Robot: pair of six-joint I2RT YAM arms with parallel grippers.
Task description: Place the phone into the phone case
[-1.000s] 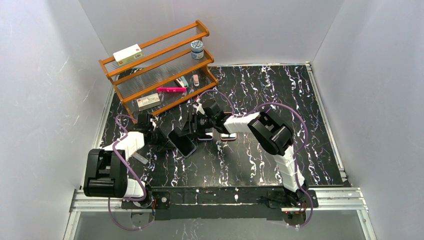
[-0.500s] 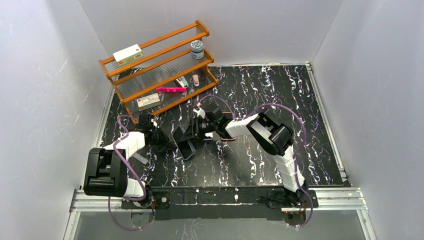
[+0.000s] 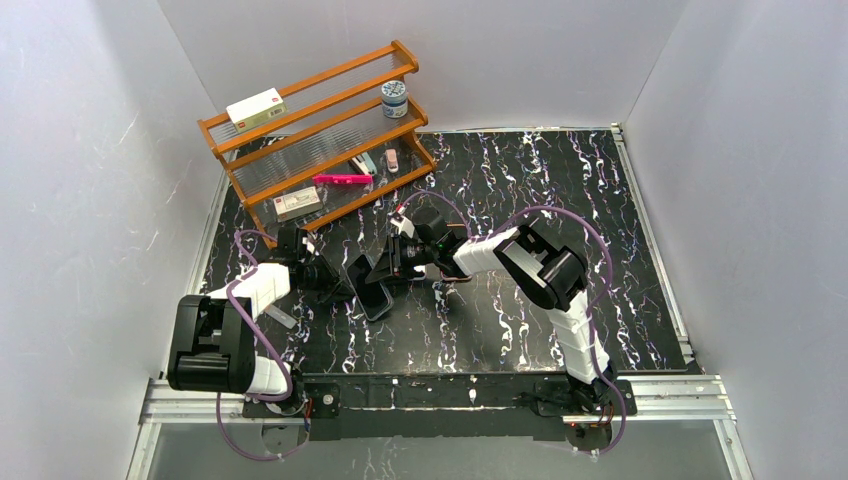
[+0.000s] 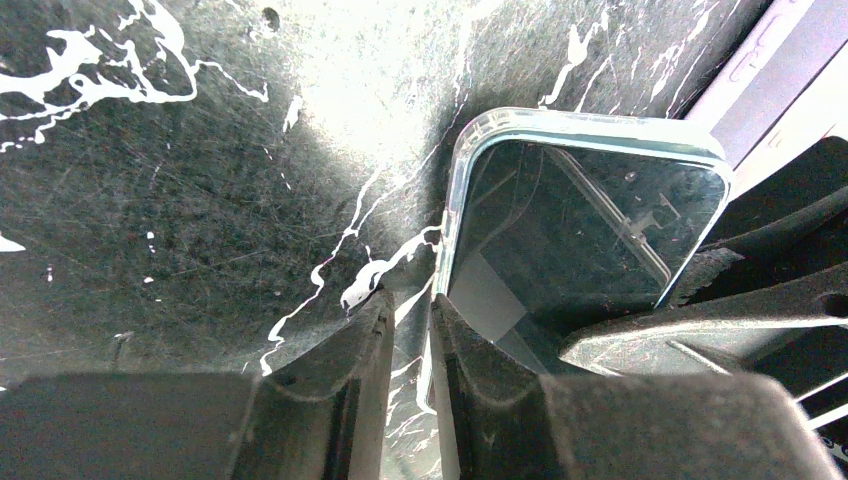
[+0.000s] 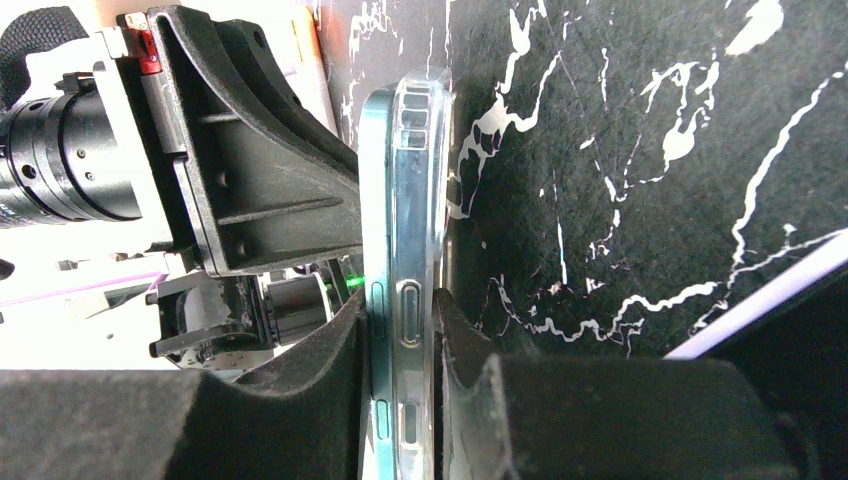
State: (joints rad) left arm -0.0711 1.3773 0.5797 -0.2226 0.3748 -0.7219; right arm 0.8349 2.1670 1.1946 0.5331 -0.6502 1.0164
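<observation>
Where the two arms meet over the black marbled table (image 3: 560, 200), the overhead view shows the phone (image 3: 368, 287) held at a tilt between them, with the left gripper (image 3: 325, 277) on one side and the right gripper (image 3: 393, 264) on the other; holding it from two sides probably lets one brace while the other presses the handset home. White veins streak the tabletop, and plain white walls (image 3: 740, 150) box it in; a wooden rack (image 3: 330, 120) stands at the far left, carrying a white box (image 3: 256, 107), a small jar (image 3: 394, 98) and a pink item (image 3: 342, 179); purple cables (image 3: 585, 225) loop along the arms.

From the left wrist, the dark screen sits inside the clear phone case (image 4: 590, 128), whose rim runs round both visible corners; the left fingers (image 4: 330, 370) are set narrow and pinch the case's long edge, apparently to steady it; part of the other arm's finger shows at the lower right, close against the phone.

From the right wrist, the device appears edge-on, its teal frame and side buttons lying behind the clear shell; the right gripper is clamped narrow across its thickness, one finger (image 5: 300, 400) on each face, a squeeze that would seat phone into case; whether it has fully clicked in I cannot tell, though it looks nearly done.
</observation>
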